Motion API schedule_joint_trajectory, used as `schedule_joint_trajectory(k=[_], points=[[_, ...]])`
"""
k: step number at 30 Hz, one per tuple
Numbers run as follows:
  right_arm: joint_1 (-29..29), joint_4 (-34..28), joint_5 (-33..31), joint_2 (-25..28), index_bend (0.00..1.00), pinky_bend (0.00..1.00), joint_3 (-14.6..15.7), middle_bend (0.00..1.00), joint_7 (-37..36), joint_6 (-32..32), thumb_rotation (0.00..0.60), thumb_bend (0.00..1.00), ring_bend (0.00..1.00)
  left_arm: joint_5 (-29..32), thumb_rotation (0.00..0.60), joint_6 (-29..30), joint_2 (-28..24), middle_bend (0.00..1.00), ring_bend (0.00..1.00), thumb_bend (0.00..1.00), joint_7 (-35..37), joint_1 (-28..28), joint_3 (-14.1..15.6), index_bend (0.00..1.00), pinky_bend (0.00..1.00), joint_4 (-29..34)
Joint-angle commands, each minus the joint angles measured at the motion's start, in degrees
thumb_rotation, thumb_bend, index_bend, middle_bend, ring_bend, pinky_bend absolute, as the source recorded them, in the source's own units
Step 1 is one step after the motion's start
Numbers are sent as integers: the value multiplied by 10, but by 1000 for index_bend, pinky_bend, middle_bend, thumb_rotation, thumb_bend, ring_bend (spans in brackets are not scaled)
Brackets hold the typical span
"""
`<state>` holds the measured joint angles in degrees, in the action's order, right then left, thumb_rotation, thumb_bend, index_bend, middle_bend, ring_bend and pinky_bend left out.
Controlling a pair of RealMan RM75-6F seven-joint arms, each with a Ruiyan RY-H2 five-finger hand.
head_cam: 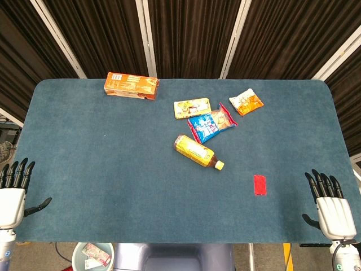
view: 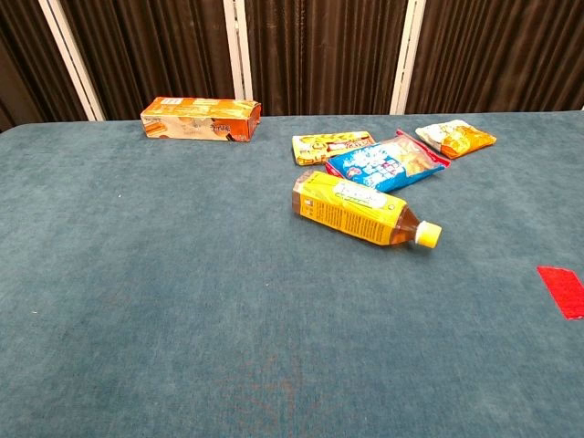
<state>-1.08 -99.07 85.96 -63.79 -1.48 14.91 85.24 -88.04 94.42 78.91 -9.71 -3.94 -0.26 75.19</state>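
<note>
My left hand (head_cam: 12,195) hovers at the table's near left corner, fingers spread, holding nothing. My right hand (head_cam: 331,206) sits at the near right corner, also spread and empty. Neither hand shows in the chest view. A yellow-labelled tea bottle (head_cam: 198,152) (view: 363,211) lies on its side mid-table, cap pointing right. Behind it lie a blue snack bag (head_cam: 211,125) (view: 386,162), a yellow packet (head_cam: 192,108) (view: 330,145) and an orange-white packet (head_cam: 246,102) (view: 456,139). An orange carton (head_cam: 131,85) (view: 201,120) lies at the far left.
A red tape patch (head_cam: 260,184) (view: 564,290) marks the blue cloth table (head_cam: 101,169) to the left of my right hand. Dark curtains hang behind the table. A bin (head_cam: 93,256) stands on the floor below the near edge.
</note>
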Motion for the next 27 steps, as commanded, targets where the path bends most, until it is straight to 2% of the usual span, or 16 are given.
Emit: schedule_joint_trajectory(k=[1, 8, 10, 13, 15, 18, 23, 27], points=[[0, 0, -1, 0, 0, 0, 0, 0, 0, -1, 600, 0, 0, -1, 453, 0, 0, 0, 0, 92, 1, 1, -1, 0, 0, 0], [-3, 1, 0, -1, 6, 0, 0, 0, 1, -5, 600, 2, 0, -8, 455, 8, 0, 0, 0, 95, 6, 3, -4, 0, 0, 2], [-8, 8, 10, -7, 96, 0, -3, 0, -8, -3, 600, 27, 0, -14, 457, 12, 0, 0, 0, 96, 11, 3, -4, 0, 0, 4], [-19, 44, 38, -35, 321, 0, -10, 0, -30, 9, 600, 58, 0, -24, 459, 15, -3, 0, 0, 95, 17, 2, -2, 0, 0, 8], [-27, 74, 47, -59, 419, 0, -13, 0, -45, 7, 600, 61, 0, -28, 457, 13, -5, 0, 0, 96, 14, 1, -1, 0, 0, 11], [-36, 122, 53, -102, 502, 0, -19, 0, -61, 10, 600, 71, 0, -31, 456, 8, -6, 0, 0, 98, 5, -1, -1, 0, 0, 13], [-42, 198, 58, -165, 539, 0, -18, 10, -65, 12, 600, 74, 0, -27, 457, 1, -3, 0, 0, 97, 3, -2, -2, 0, 0, 10], [-48, 252, 56, -203, 536, 0, -11, 9, -69, -4, 600, 126, 0, -28, 458, -3, 1, 0, 0, 102, -2, -5, -4, 0, 0, 6]])
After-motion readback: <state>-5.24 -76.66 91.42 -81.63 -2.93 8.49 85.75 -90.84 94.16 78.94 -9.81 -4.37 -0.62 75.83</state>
